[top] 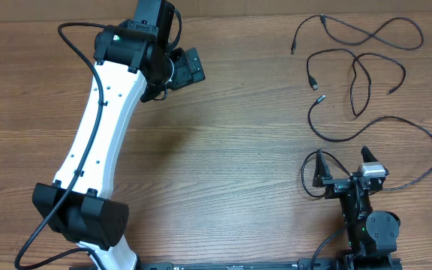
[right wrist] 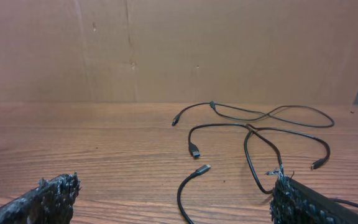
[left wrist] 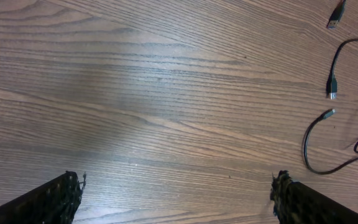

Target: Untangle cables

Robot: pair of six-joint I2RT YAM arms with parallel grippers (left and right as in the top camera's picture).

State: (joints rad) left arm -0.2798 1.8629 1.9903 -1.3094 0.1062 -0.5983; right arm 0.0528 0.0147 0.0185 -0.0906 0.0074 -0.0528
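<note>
Left arm (top: 100, 127): white link slants from the near-left base up to the far side of the table (top: 238, 150), with the black wrist turned right.
Left gripper (left wrist: 178, 186): jaws spread wide, nothing between them, hovering over bare wood.
Right arm (top: 373, 225): folded low at the near-right edge, wrist facing the far side.
Right gripper (top: 345, 171): jaws wide apart, holding nothing.
Cables (top: 355, 75): 3 thin black cords on the far-right part of the table, well right of the left gripper and just beyond the right one.
Far cord (top: 366, 34): long flat loop nearest the far edge.
Middle cord (top: 328, 51): crosses itself in 1 narrow loop.
Near cord (top: 396, 120): wide arc; its tail curls down beside the right gripper, contact unclear.
Arm wiring (top: 66, 30): thicker black lead arching off the left arm.
In the way: open wood between the left gripper and the cords.
</note>
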